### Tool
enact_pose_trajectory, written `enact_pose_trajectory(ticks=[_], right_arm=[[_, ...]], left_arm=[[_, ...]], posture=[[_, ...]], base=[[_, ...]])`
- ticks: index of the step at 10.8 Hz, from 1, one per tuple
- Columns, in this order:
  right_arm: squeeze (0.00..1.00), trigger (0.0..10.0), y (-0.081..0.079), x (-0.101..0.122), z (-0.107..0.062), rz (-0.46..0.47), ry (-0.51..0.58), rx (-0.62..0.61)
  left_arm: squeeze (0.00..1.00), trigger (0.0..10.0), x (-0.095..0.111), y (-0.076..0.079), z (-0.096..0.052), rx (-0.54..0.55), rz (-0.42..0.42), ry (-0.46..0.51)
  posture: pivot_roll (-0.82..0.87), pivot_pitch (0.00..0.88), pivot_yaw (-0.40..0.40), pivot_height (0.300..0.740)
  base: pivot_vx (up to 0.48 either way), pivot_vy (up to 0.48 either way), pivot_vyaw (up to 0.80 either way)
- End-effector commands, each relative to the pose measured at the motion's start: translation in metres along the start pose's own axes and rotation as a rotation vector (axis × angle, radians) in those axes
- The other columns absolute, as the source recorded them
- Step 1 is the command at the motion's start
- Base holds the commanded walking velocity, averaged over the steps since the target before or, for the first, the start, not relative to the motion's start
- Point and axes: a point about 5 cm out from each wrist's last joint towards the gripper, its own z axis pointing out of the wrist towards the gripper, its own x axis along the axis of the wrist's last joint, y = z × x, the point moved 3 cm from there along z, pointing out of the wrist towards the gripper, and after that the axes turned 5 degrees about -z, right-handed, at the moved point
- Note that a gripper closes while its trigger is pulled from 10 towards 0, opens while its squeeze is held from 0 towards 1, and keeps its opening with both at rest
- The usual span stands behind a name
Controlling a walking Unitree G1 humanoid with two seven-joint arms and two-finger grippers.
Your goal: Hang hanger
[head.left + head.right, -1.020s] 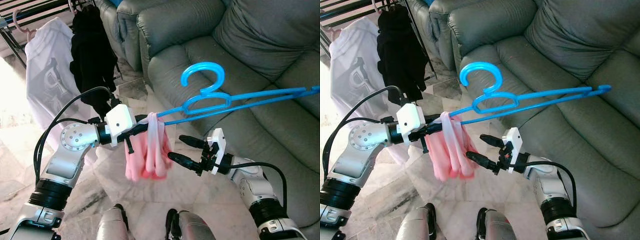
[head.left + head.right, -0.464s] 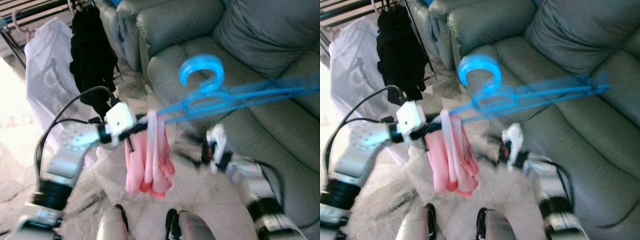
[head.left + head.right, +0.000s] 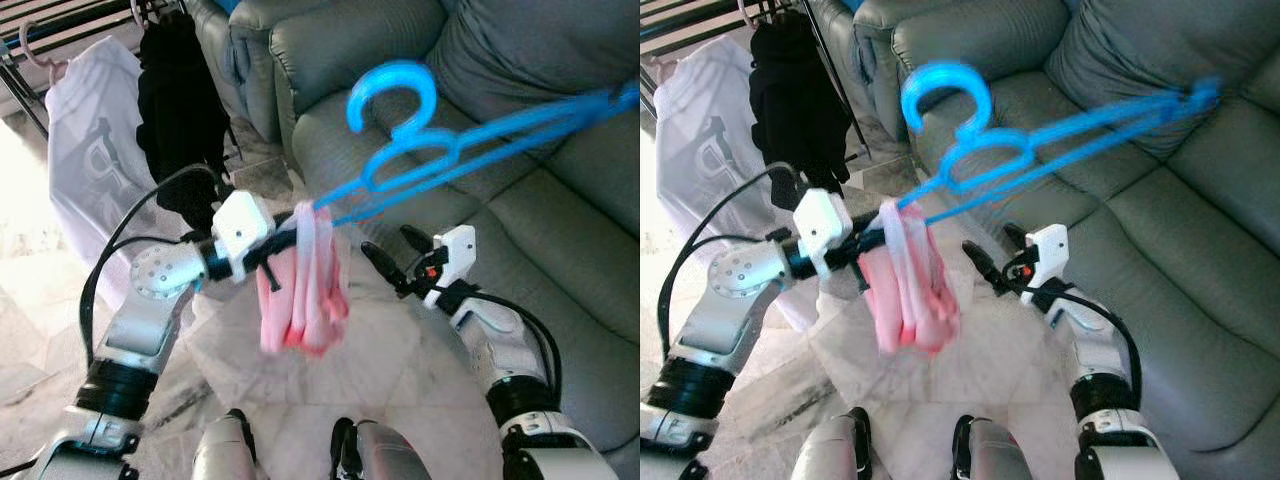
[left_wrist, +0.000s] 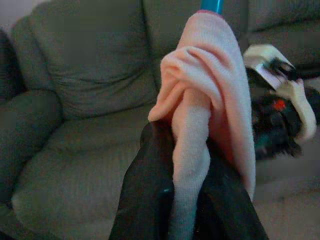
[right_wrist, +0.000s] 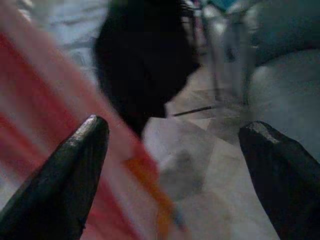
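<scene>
Left tool is clamped on a pink cloth draped over one end of the blue hanger, held tilted in the air above the grey sofa. Right tool is spread wide, gripping nothing, just below the hanger. Motion blur; contact uncertain.

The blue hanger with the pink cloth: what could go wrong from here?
1. The left gripper holds the blue hanger at one end, through the pink cloth; the long free end might swing and slip.
2. That end reaches over the grey sofa and could catch there.
3. The right gripper is open, giving no support.
</scene>
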Motion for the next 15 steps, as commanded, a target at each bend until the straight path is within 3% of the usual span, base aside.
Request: enact_pose_trajectory(ticks=[1,3,6,8,9,11,12,13,15], right_arm=[[0.00,10.0,-0.007,0.000,-0.002,0.011,-0.007,0.067],[0.00,10.0,-0.017,-0.005,-0.012,-0.005,-0.053,0.187],[0.00,10.0,-0.007,-0.011,-0.014,-0.018,-0.102,0.160],[0.00,10.0,-0.009,-0.023,0.003,0.007,-0.161,0.116],[0.00,10.0,-0.013,-0.026,0.009,0.023,-0.171,0.119],[0.00,10.0,-0.019,-0.044,0.018,0.024,-0.295,0.086],[0.00,8.4,-0.015,-0.051,0.016,0.067,-0.342,0.031],[0.00,0.0,-0.009,-0.058,0.008,0.063,-0.382,-0.006],[0.00,0.0,0.035,-0.063,-0.036,-0.005,-0.464,-0.203]], left_arm=[[0.00,0.0,0.010,-0.003,0.002,0.007,0.031,0.031],[0.00,0.0,0.006,-0.003,0.001,0.009,0.041,0.016],[0.00,0.0,0.028,0.001,0.008,-0.015,0.055,0.076],[0.00,0.0,0.065,0.006,0.018,-0.034,0.070,0.181],[0.00,0.0,0.073,0.008,0.019,-0.038,0.067,0.202],[0.00,0.0,0.087,0.011,0.027,-0.049,0.072,0.247],[0.00,0.0,0.095,0.011,0.029,-0.048,0.079,0.268],[0.00,0.0,0.103,0.010,0.028,-0.038,0.078,0.286],[0.00,0.0,0.082,-0.014,0.011,0.048,0.096,0.198]], posture=[[0.00,0.166,-0.059,0.740],[0.00,0.169,-0.058,0.740],[0.00,0.175,-0.055,0.740],[0.02,0.179,-0.063,0.740],[0.03,0.180,-0.065,0.740],[0.03,0.181,-0.073,0.740],[0.03,0.180,-0.078,0.740],[0.04,0.182,-0.084,0.740],[0.02,0.187,-0.089,0.740]], base=[[0.000,0.000,0.00],[0.000,0.000,0.00],[0.000,0.000,0.00],[0.000,0.000,0.00],[0.000,0.000,0.00],[0.000,0.000,0.00],[0.000,0.000,0.00],[0.000,0.000,0.00],[0.000,0.000,0.00]])
